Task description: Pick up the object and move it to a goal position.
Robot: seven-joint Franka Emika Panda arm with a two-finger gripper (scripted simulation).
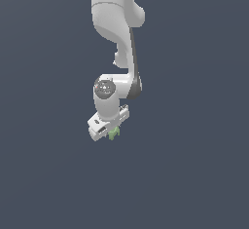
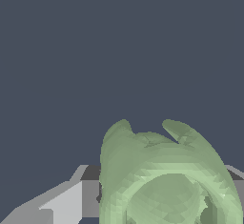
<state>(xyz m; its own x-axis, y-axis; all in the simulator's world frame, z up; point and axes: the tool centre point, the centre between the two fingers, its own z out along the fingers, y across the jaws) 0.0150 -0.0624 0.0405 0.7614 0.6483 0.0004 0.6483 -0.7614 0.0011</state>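
Object [image 1: 114, 133], pale green and lumpy, sits under the white gripper [image 1: 111, 133]; exterior view shows only a small part. Wrist view shows its lobes [image 2: 164, 180] filling the space between grey fingers [image 2: 71, 204], jaws clamped on it.

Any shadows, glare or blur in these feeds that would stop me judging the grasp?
Exterior view: flat even light, no cast shadows or glare on the grey backdrop; the green object shows only as a small sliver below the gripper. Wrist view: sharp but coarsely faceted, the object fills the frame's lower part and hides one finger partly; contact unclear.
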